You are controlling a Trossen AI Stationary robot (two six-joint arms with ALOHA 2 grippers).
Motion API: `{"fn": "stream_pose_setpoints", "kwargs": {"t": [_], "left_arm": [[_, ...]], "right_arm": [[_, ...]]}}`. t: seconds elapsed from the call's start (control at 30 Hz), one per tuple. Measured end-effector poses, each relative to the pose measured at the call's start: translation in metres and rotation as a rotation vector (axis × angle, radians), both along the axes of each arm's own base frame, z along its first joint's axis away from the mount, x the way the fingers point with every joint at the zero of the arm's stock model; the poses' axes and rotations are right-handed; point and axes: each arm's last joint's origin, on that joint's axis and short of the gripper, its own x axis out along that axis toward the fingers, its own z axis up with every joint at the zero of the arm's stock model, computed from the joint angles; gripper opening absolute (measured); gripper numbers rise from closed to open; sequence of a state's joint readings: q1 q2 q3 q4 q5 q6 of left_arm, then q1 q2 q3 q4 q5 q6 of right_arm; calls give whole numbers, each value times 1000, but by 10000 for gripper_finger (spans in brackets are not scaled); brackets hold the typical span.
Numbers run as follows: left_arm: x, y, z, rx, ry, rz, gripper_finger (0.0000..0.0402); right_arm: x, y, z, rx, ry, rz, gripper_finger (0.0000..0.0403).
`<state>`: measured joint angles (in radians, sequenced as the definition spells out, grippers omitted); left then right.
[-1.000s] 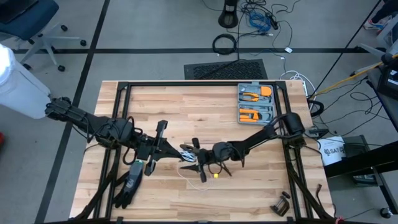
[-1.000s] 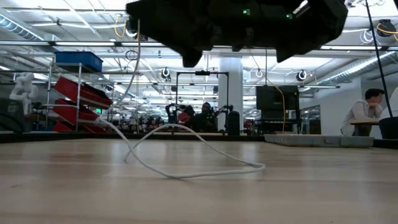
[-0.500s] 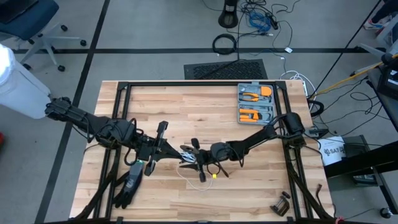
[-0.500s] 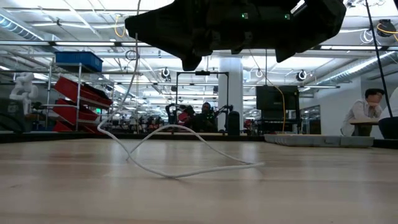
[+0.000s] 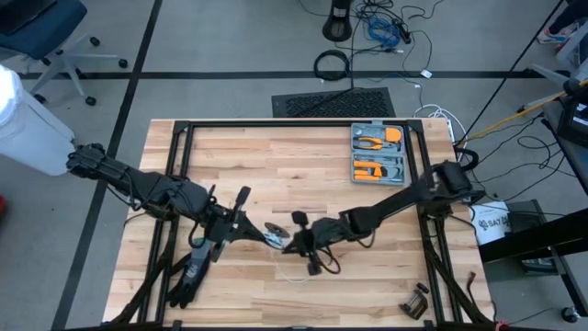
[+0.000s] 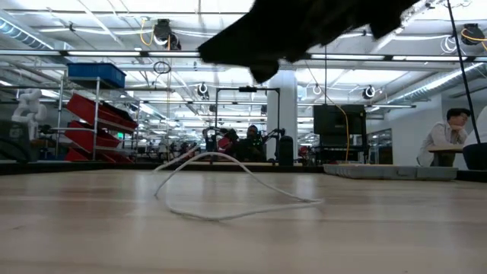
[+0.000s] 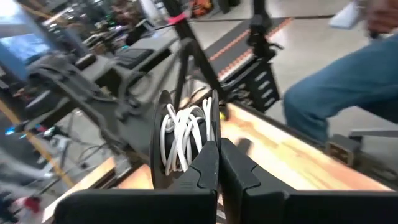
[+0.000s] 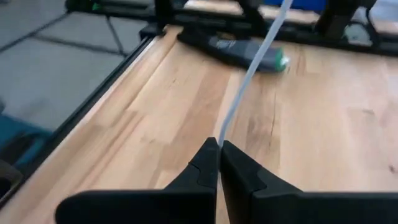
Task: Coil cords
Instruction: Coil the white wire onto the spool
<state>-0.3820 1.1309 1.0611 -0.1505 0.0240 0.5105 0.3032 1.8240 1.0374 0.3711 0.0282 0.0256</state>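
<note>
A: The cord (image 6: 228,199) is partly wound. Where does it sit against the table (image 5: 276,147)?

B: Near the table's middle, toward its front edge. The left gripper (image 7: 217,163) holds the wound part, a small spool (image 7: 185,138) of white turns, clamped tight above the wood. A loose loop lies on the table below.

A: And the right gripper (image 8: 219,152)?

B: Just right of the spool over the table, its fingers pinched shut on a free strand of cord that runs up taut to the spool.

A: So the step is laying another turn?

B: Most likely. To do it well, the right arm should keep light tension and carry the strand around the spool, not across it, while the left keeps the spool steady. Too much pull could drag turns off.

A: Anything nearby to mind?

B: The orange tool case (image 5: 378,154) sits well away at the table's far right; no obstacle.
</note>
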Motion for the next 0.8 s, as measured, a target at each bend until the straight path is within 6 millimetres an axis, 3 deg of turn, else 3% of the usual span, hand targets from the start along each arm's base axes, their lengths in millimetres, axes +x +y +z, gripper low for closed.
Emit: {"fn": "stream_pose_setpoints", "kwargs": {"t": [0.43,0.8], "left_arm": [[-1,-2,-1,-14,17,-90,1],[1,7,-5,-4,63,-22,1]], "right_arm": [[-62,27,61,-51,92,-28,0],[-99,66,82,37,71,97,0]]}}
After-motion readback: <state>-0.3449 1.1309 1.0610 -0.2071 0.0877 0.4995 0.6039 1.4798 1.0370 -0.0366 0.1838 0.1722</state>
